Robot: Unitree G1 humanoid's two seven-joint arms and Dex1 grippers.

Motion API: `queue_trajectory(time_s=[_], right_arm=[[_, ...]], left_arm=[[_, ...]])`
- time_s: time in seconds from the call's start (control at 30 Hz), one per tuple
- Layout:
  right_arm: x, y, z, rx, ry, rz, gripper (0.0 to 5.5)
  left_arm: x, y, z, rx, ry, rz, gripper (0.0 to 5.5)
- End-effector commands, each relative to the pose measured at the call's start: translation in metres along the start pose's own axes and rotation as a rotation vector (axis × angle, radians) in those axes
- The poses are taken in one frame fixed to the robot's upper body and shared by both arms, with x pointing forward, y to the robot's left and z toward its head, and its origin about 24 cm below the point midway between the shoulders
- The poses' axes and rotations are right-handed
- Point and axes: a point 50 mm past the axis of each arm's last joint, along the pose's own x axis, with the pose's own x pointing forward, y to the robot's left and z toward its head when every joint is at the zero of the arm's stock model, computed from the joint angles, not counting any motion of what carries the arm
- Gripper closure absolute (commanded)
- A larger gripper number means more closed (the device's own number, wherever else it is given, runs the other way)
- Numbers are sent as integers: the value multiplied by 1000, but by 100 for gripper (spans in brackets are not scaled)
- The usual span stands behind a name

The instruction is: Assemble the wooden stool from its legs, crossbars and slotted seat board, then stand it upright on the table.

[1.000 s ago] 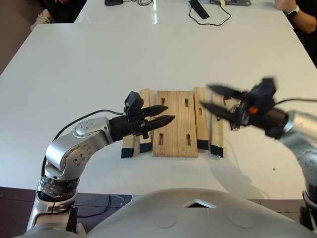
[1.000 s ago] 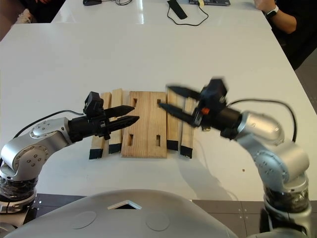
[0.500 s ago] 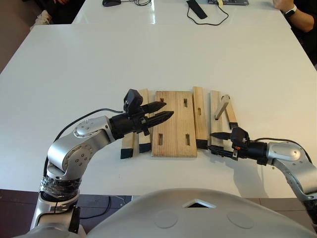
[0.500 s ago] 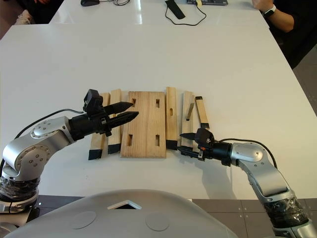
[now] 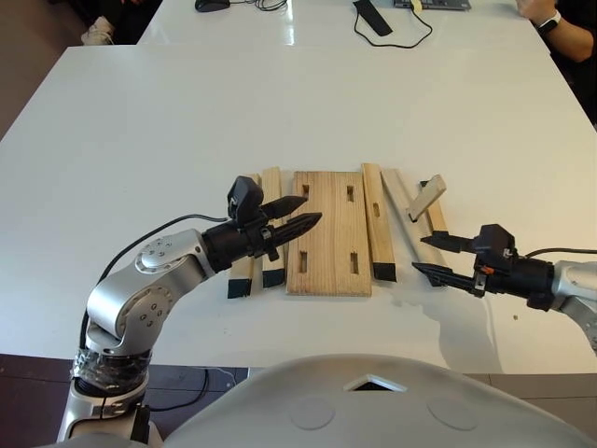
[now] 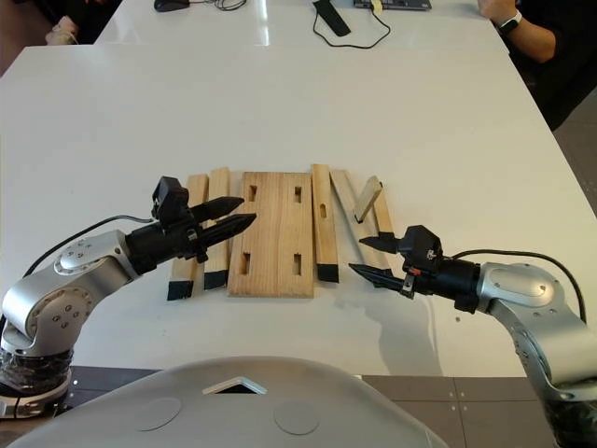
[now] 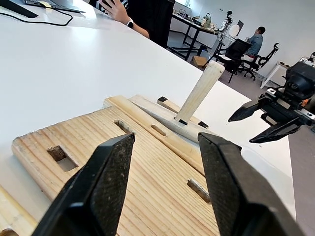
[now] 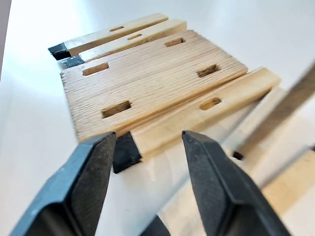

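My right gripper (image 5: 420,254) is part open at the board's (image 5: 328,233) 4 o'clock; left gripper (image 5: 311,209) hovers open at its 9. I should square up on the skewed leg (image 5: 399,198) and pinch its narrow sides.

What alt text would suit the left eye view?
A slotted seat board lies flat on a white table, wooden legs on both sides, unassembled. The left gripper hovers open over the board's left edge; the right gripper, open, beside the right-hand legs.
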Motion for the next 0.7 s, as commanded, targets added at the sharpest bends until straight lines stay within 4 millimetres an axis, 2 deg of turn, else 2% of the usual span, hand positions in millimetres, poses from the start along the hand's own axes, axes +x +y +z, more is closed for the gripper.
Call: queue_trajectory(time_s=[0.03, 0.23, 0.37, 0.53, 0.7], right_arm=[[-4, 2, -13, 51, 126, -203, 238], [20, 15, -16, 207, 115, -275, 234], [33, 9, -15, 227, 94, -377, 234], [45, 8, -14, 249, 78, -391, 234], [53, 4, -25, 278, 103, -409, 234]], left_arm=[[-5, -1, -1, 6, -24, 55, 311], [-2, 2, 0, 8, -35, 63, 311], [1, 3, 1, 11, -31, 51, 311], [2, 2, 0, 8, -21, 35, 311], [3, 2, 1, 7, -18, 31, 311]])
